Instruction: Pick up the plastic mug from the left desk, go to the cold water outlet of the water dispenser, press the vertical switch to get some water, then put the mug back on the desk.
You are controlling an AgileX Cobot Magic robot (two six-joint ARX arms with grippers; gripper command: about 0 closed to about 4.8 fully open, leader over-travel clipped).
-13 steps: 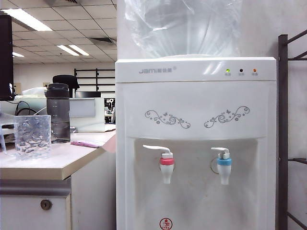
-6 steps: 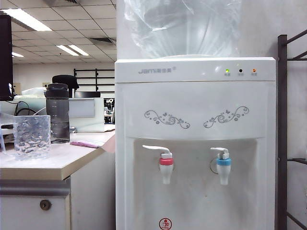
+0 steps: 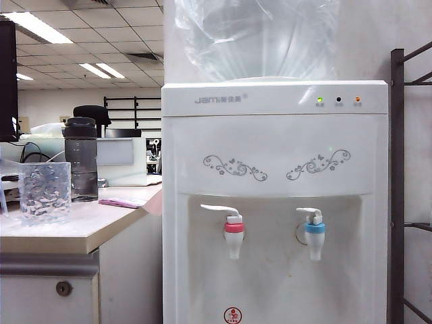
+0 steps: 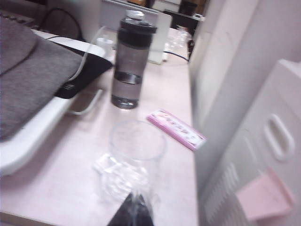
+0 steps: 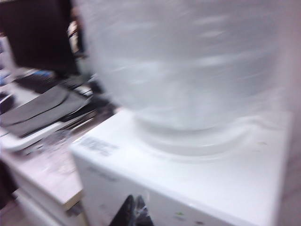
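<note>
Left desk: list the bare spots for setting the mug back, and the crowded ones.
Free: the beige desk top between the clear dimpled plastic mug and the front edge. Crowded: behind the mug, the smoky-grey bottle, pink flat packet and white tray.

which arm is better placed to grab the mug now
Left, likely. The left gripper, shut, is held just short of the mug on the desk. The right gripper, also shut, is in front of the dispenser, away from the mug. Neither shows in the exterior view.
</note>
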